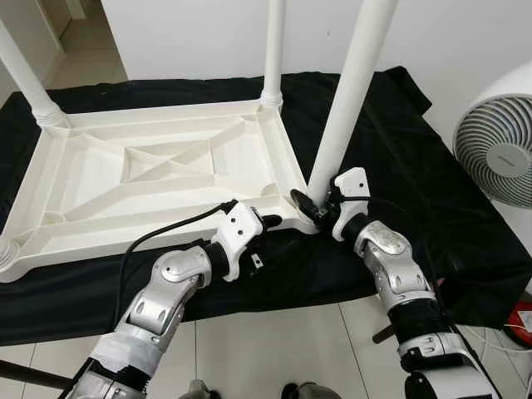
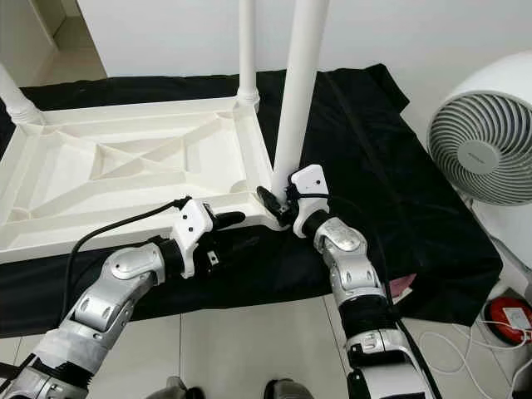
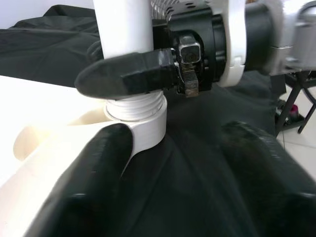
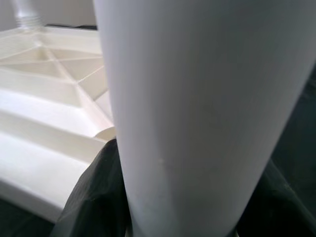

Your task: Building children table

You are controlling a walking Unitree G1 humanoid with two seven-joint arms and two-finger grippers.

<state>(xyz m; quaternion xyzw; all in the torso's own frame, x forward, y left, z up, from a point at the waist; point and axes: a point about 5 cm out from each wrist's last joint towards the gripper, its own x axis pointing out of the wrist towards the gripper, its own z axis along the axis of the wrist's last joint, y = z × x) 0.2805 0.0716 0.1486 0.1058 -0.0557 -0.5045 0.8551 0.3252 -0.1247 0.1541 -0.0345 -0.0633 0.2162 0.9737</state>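
A white plastic table top (image 1: pixel 166 166) lies upside down on a black cloth (image 1: pixel 416 174). A tall white leg (image 1: pixel 353 83) stands in its near right corner socket (image 3: pixel 148 129), with the threads (image 3: pixel 136 106) partly showing. My right gripper (image 1: pixel 314 208) is shut on this leg just above the socket, and the leg's white surface (image 4: pixel 197 113) sits between its fingers. My left gripper (image 1: pixel 270 223) is open at the table's near edge, just left of that corner, with one finger (image 3: pixel 98 173) against the white rim.
Two more legs stand at the back right (image 1: pixel 274 50) and back left (image 1: pixel 25 75) corners. A white fan (image 1: pixel 499 141) stands to the right beyond the cloth, with a red object (image 1: pixel 522 320) and cables on the tile floor (image 1: pixel 291 341).
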